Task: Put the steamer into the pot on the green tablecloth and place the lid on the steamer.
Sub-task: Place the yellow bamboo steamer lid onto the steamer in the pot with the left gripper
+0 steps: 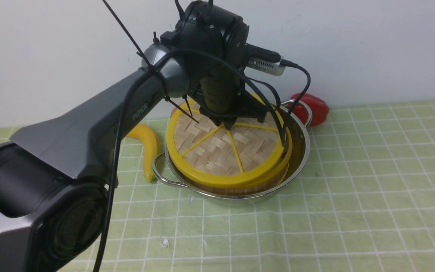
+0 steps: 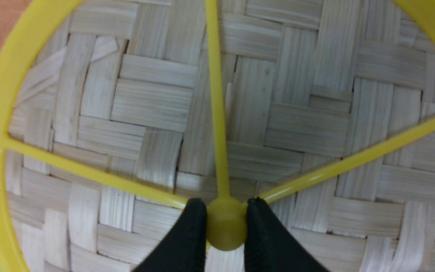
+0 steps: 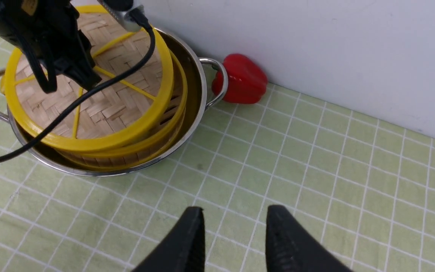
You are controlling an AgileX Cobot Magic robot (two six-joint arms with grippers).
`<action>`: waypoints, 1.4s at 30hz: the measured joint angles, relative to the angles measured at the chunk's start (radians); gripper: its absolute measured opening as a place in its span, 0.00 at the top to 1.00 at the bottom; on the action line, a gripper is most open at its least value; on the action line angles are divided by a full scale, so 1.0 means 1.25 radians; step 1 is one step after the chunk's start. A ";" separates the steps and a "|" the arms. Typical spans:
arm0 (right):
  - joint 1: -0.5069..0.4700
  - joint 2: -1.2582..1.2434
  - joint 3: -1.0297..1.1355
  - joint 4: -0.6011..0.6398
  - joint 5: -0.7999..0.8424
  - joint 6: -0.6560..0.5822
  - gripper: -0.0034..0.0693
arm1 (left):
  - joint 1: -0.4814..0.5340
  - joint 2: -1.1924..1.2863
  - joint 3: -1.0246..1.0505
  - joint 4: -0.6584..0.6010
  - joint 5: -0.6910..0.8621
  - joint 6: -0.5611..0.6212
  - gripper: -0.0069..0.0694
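Gently, with the left hand (image 2: 226, 207) pinched shut on the lid's (image 1: 217, 151) centre knob (image 2: 225, 226), nudge the lid rightward until it sits square over the steamer (image 3: 170, 120) in the pot (image 3: 196, 113), then release.

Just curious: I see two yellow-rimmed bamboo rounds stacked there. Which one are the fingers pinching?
The upper one, the flat woven lid, gripped at its centre knob by the left fingers; the deeper slatted steamer lies underneath.

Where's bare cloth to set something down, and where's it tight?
Free: green tablecloth right of the pot, in front of the red pepper; also the strip in front of the pot. Tight: pot's left side, where the banana lies by the handle and the left arm reaches in; pepper crowds the far-right handle.
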 joint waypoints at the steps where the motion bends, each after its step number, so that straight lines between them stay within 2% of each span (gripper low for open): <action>1: 0.000 0.000 0.000 0.000 0.000 0.000 0.61 | 0.000 0.002 0.000 0.001 -0.001 0.000 0.76; 42: 0.000 0.000 0.000 0.001 0.000 0.000 0.61 | -0.003 0.039 -0.004 -0.017 -0.079 0.018 0.76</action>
